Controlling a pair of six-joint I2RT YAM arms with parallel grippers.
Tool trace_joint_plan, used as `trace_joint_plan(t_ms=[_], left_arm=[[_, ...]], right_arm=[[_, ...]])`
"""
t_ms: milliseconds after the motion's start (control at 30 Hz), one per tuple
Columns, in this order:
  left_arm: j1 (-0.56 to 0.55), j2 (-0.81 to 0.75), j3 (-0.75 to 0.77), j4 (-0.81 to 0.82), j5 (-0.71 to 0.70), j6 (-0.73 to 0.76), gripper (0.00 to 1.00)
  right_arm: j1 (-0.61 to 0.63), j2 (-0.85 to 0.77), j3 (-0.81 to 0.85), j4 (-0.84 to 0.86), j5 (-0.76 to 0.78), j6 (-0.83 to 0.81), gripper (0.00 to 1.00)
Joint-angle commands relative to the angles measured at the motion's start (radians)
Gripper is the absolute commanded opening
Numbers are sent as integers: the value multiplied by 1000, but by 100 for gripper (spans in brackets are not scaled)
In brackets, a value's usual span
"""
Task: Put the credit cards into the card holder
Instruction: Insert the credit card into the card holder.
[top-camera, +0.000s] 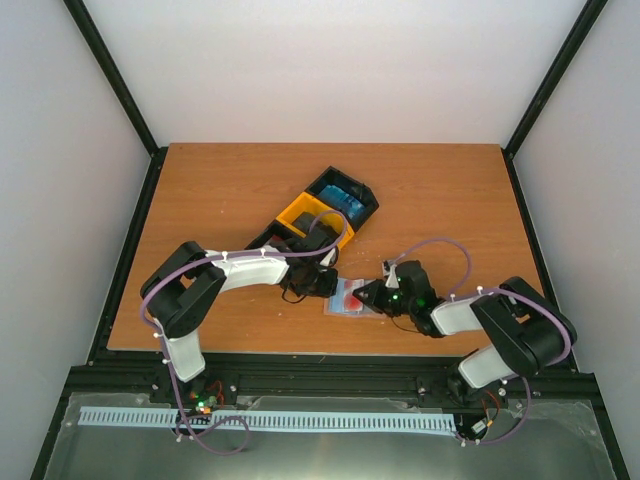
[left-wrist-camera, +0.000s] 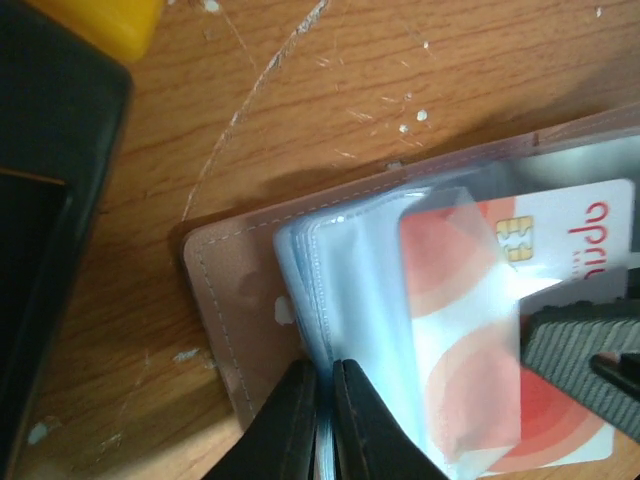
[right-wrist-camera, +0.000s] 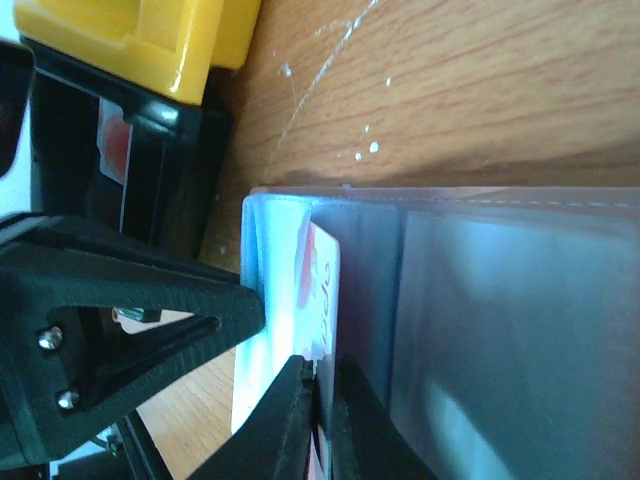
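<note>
The pinkish-tan card holder (top-camera: 338, 306) lies open on the table between my grippers, its leather cover (left-wrist-camera: 230, 300) and translucent pockets (left-wrist-camera: 350, 290) showing in the left wrist view. My left gripper (left-wrist-camera: 325, 375) is shut on the edge of the pocket sheets. A red-and-white credit card (left-wrist-camera: 500, 330) sits partly inside a pocket. My right gripper (right-wrist-camera: 322, 372) is shut on that card's edge (right-wrist-camera: 322, 290), beside the holder's pockets (right-wrist-camera: 500, 330). In the top view the left gripper (top-camera: 322, 283) and right gripper (top-camera: 372, 296) meet over the holder.
A black bin (top-camera: 365, 200) with blue cards (top-camera: 343, 198) and a yellow bin (top-camera: 303, 213) stand just behind the holder. The yellow bin (right-wrist-camera: 150, 40) and a black bin (right-wrist-camera: 150, 170) are close to the left of the right gripper.
</note>
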Motion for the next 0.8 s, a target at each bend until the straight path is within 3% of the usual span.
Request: trace_joint_plan(t_ms=[0,200,500,767], left_arm=[[-20,40,8,-51,-33,-3,6],[-20,40,11,-61,-46,-7,7],[-20,32,11,-63,-55,-2,7],[-20,28,5,-56,-46,1,7]], right_arm=[[35,43,-3,45,9,22,9],[49,20,7,-5,45,23,28],[90,-145,38,-236,182,28,56],[150,-116,97,-352,240,54,60]])
